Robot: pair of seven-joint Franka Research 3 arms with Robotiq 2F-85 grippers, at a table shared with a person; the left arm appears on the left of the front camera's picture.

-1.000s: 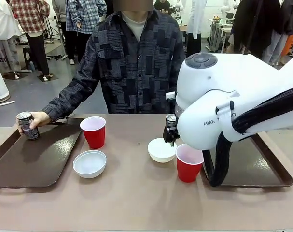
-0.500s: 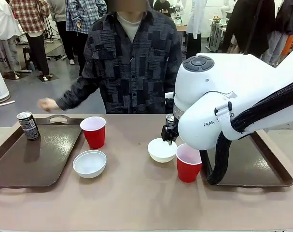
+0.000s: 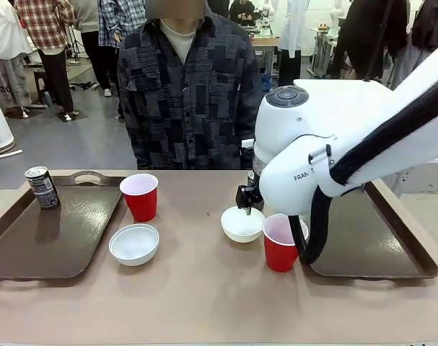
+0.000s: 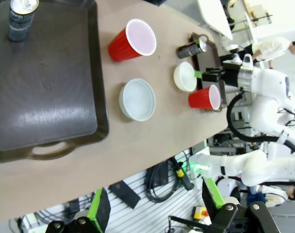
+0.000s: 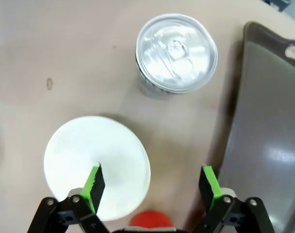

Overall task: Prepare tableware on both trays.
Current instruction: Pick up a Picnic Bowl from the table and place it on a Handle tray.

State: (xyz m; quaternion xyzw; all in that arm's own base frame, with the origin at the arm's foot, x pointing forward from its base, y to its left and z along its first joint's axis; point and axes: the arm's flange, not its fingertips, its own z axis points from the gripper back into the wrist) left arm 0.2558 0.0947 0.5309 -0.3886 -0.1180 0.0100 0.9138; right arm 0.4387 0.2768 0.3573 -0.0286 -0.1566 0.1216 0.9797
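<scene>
Writing: you can read "FRAN" in dark letters on the white right arm (image 3: 334, 144); the rest is cut off. The print on the left can (image 3: 42, 187) is too small to read.
Left gripper (image 4: 154, 208): its jaws are spread wide with nothing between them, high above the table's near edge.
Right gripper (image 5: 151, 187): its jaws are spread and hang over the right bowl (image 5: 96, 165). One pad is above the bowl's inside, the other outside the rim above bare table. It pinches nothing.
Cans: the left can stands upright in the far left corner of the left tray (image 3: 53, 245). The right can (image 5: 176, 52) stands on the table just beyond the right bowl, near the right tray's far corner, its silver top and tab facing up.
Cups: the left cup (image 3: 140, 196) is on the table beside the left tray's right edge. The right cup (image 3: 281, 241) is at the right tray's left edge, just beside the right bowl.
Bowls: the left bowl (image 3: 134, 244) sits on the table near the left tray's right rim, nearer you than the left cup.
Right tray (image 3: 406, 245): dark brown and glossy.
Surface: a tan table (image 3: 204, 303).
Room: a person (image 3: 190, 86) in a dark patchwork shirt stands at the far edge; behind are a grey floor (image 3: 96, 137) and other people (image 3: 38, 29).
</scene>
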